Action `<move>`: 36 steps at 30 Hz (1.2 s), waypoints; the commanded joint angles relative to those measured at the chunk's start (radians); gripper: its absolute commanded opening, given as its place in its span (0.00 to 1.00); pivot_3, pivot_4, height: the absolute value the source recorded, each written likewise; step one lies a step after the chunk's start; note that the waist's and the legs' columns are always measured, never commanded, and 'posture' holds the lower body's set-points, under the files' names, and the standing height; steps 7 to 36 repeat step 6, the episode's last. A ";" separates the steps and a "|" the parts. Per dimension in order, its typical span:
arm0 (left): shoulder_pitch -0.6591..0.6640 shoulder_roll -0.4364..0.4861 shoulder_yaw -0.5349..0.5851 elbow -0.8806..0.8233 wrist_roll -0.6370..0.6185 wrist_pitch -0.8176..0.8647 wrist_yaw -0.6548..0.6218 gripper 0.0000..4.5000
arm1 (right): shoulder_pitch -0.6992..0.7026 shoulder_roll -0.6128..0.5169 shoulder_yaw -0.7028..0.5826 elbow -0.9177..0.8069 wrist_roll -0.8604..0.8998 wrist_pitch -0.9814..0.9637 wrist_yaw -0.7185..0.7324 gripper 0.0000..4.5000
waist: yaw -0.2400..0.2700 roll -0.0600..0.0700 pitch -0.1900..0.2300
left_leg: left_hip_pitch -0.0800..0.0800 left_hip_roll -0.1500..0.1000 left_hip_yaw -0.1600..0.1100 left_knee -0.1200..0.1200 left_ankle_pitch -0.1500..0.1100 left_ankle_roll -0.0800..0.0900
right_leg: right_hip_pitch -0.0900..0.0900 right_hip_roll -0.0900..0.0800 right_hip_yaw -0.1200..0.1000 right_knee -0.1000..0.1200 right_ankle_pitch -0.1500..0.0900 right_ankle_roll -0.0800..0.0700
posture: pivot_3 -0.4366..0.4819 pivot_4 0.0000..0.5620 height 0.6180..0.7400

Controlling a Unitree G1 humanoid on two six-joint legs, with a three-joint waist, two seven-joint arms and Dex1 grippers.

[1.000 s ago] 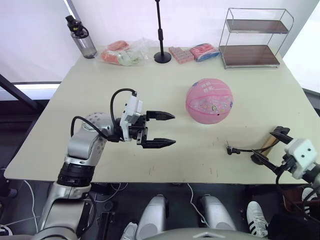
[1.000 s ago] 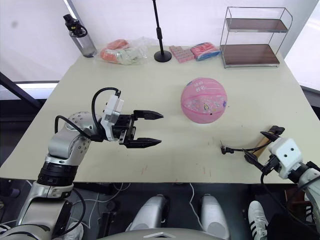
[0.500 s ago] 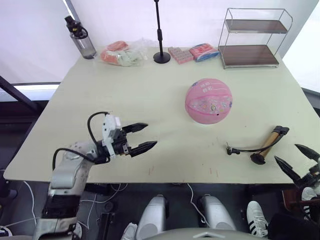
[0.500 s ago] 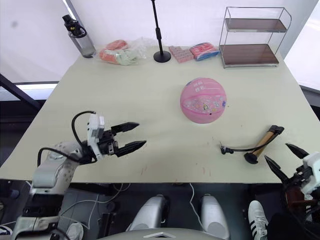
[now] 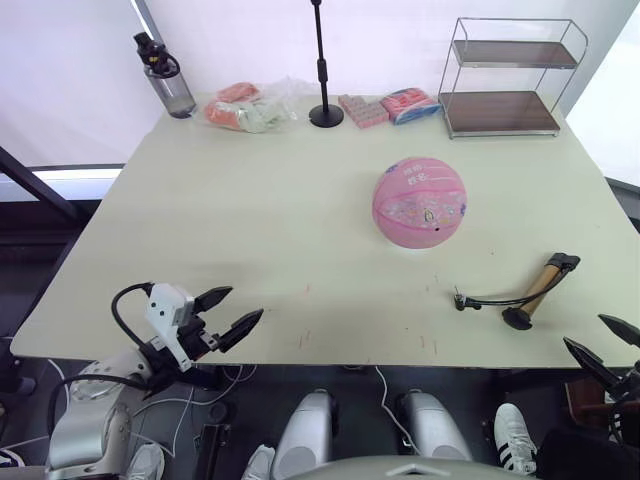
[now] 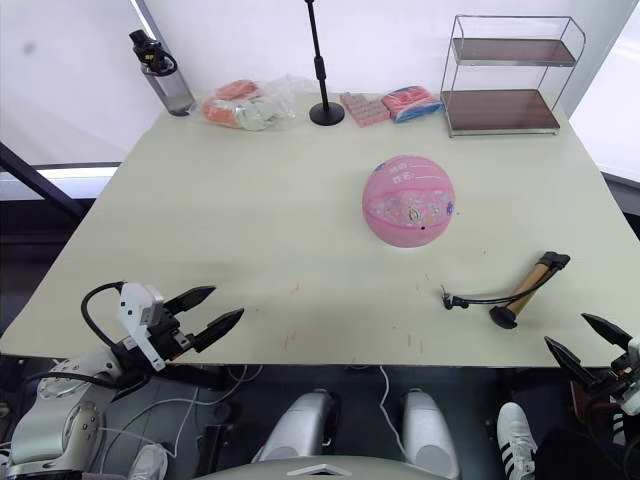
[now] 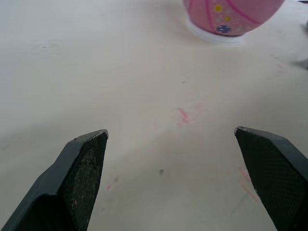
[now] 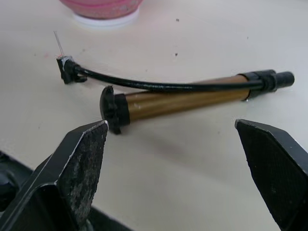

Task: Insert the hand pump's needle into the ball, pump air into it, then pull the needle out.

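left gripper (image 5: pixel 228 312): two black pointy fingers spread wide, holding nothing, at the bench's (image 5: pixel 250 200) near edge
ball (image 5: pixel 419 202): one, round, pink rubber, mid-bench
hand pump (image 5: pixel 540 289): one, gold metal tube, lying right of ball
right gripper (image 5: pixel 602 344): spread wide, empty

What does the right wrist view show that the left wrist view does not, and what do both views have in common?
The right wrist view shows the bronze-gold metal hand pump lying on the table, with its thin black hose and tiny metal needle. The left wrist view shows small red marks on the bare beige tabletop. Both show the pink rubber ball's underside on a white ring, and an open pincer's two black fingers.
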 commanded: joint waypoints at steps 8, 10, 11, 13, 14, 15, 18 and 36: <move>0.057 0.010 0.043 0.066 0.074 -0.128 0.011 1.00 | -0.022 -0.050 -0.074 0.086 0.017 -0.049 0.042 0.98 | -0.002 0.000 0.000 | 0.000 0.001 0.002 0.000 0.000 0.000 | 0.000 0.001 0.001 -0.001 0.000 0.000 | 0.48 0.27 0.93; 0.057 0.010 0.043 0.066 0.074 -0.128 0.011 1.00 | -0.022 -0.050 -0.074 0.086 0.017 -0.049 0.042 0.98 | -0.002 0.000 0.000 | 0.000 0.001 0.002 0.000 0.000 0.000 | 0.000 0.001 0.001 -0.001 0.000 0.000 | 0.48 0.27 0.93; 0.057 0.010 0.043 0.066 0.074 -0.128 0.011 1.00 | -0.022 -0.050 -0.074 0.086 0.017 -0.049 0.042 0.98 | -0.002 0.000 0.000 | 0.000 0.001 0.002 0.000 0.000 0.000 | 0.000 0.001 0.001 -0.001 0.000 0.000 | 0.48 0.27 0.93; 0.057 0.010 0.043 0.066 0.074 -0.128 0.011 1.00 | -0.022 -0.050 -0.074 0.086 0.017 -0.049 0.042 0.98 | -0.002 0.000 0.000 | 0.000 0.001 0.002 0.000 0.000 0.000 | 0.000 0.001 0.001 -0.001 0.000 0.000 | 0.48 0.27 0.93; 0.057 0.010 0.043 0.066 0.074 -0.128 0.011 1.00 | -0.022 -0.050 -0.074 0.086 0.017 -0.049 0.042 0.98 | -0.002 0.000 0.000 | 0.000 0.001 0.002 0.000 0.000 0.000 | 0.000 0.001 0.001 -0.001 0.000 0.000 | 0.48 0.27 0.93; 0.057 0.010 0.043 0.066 0.074 -0.128 0.011 1.00 | -0.022 -0.050 -0.074 0.086 0.017 -0.049 0.042 0.98 | -0.002 0.000 0.000 | 0.000 0.001 0.002 0.000 0.000 0.000 | 0.000 0.001 0.001 -0.001 0.000 0.000 | 0.48 0.27 0.93; 0.057 0.010 0.043 0.066 0.074 -0.128 0.011 1.00 | -0.022 -0.050 -0.074 0.086 0.017 -0.049 0.042 0.98 | -0.002 0.000 0.000 | 0.000 0.001 0.002 0.000 0.000 0.000 | 0.000 0.001 0.001 -0.001 0.000 0.000 | 0.48 0.27 0.93; 0.057 0.010 0.043 0.066 0.074 -0.128 0.011 1.00 | -0.022 -0.050 -0.074 0.086 0.017 -0.049 0.042 0.98 | -0.002 0.000 0.000 | 0.000 0.001 0.002 0.000 0.000 0.000 | 0.000 0.001 0.001 -0.001 0.000 0.000 | 0.48 0.27 0.93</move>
